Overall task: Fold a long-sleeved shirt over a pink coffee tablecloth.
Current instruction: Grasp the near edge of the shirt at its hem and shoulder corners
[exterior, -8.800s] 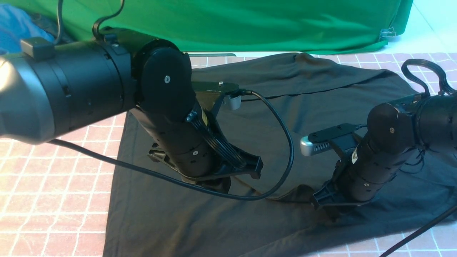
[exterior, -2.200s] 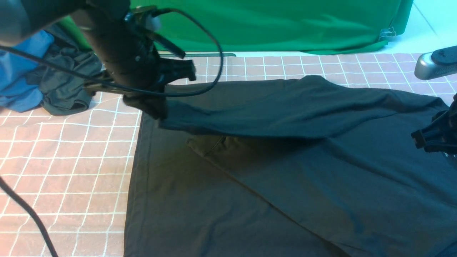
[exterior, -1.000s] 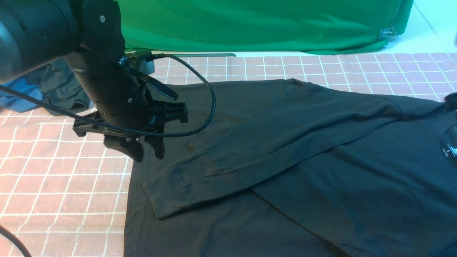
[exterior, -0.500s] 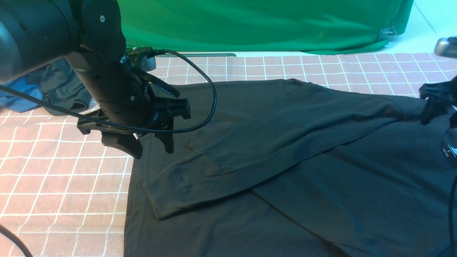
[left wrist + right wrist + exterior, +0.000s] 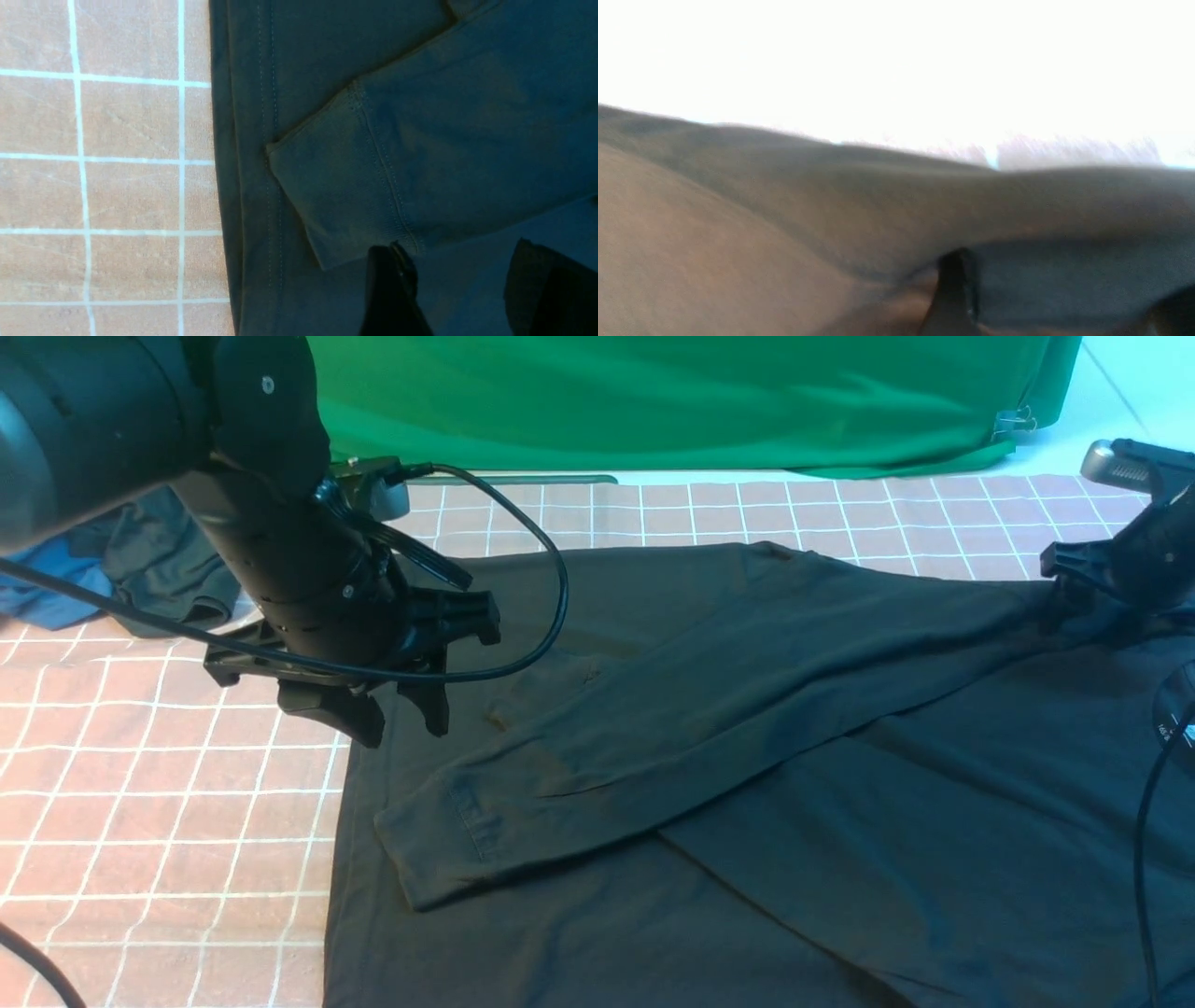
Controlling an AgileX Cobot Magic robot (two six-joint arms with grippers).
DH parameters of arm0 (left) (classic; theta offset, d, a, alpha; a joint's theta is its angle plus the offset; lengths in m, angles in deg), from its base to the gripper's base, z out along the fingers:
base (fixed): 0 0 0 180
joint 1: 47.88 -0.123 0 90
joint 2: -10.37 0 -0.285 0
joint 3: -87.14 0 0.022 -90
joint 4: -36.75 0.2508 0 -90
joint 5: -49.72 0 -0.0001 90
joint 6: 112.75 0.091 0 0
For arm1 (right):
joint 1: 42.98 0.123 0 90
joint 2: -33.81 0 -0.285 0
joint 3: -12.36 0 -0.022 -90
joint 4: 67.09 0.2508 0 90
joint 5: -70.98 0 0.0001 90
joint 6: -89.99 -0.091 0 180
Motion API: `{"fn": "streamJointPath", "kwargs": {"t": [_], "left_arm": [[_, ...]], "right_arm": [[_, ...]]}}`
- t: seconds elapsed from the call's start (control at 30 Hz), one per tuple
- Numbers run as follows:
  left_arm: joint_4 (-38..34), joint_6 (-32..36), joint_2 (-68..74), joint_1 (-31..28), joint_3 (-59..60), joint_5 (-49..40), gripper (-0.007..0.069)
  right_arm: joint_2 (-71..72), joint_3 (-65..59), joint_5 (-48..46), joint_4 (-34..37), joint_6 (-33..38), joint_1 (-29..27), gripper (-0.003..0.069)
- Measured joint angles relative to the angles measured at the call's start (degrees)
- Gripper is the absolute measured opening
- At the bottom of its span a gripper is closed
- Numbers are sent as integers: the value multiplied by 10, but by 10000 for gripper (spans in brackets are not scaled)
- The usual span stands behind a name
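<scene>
Dusty-pink white-gridded tablecloth under black long-sleeved knit shirt — left gripper jaws apart, empty, near sleeve cuff; right gripper spread wide at shoulder.

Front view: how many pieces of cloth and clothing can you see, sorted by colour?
Black shirt: 1
Pink tablecloth: 1
Green cloth: 1
Blue garment: 1
Dark grey garment: 1
Total: 5
</scene>
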Motion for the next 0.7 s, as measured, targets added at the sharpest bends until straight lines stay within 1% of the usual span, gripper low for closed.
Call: {"fn": "streamJointPath", "kwargs": {"t": [0.03, 0.1, 0.13, 0.17, 0.2, 0.23, 0.3, 0.4, 0.7], "left_arm": [[0, 0, 0, 0, 0, 2, 352], [0, 0, 0, 0, 0, 9, 352], [-1, 0, 0, 0, 0, 12, 352], [-1, 0, 0, 0, 0, 12, 352], [-2, 0, 0, 0, 0, 15, 352], [-3, 0, 0, 0, 0, 16, 352], [-4, 0, 0, 0, 0, 17, 352], [-5, 0, 0, 0, 0, 17, 352], [-5, 0, 0, 0, 0, 17, 352]], "right_arm": [[-1, 2, 5, 6, 6, 0, 542], [-2, 4, 20, 13, 17, 0, 463], [-2, 4, 30, 15, 23, 0, 397], [-2, 4, 30, 15, 25, 0, 382], [-2, 4, 39, 16, 33, 0, 255], [-2, 4, 44, 17, 41, 0, 152], [-2, 5, 52, 18, 45, 0, 71], [-2, 16, 53, 18, 46, -1, 57], [-2, 70, 38, 21, 44, -17, 57]]}}
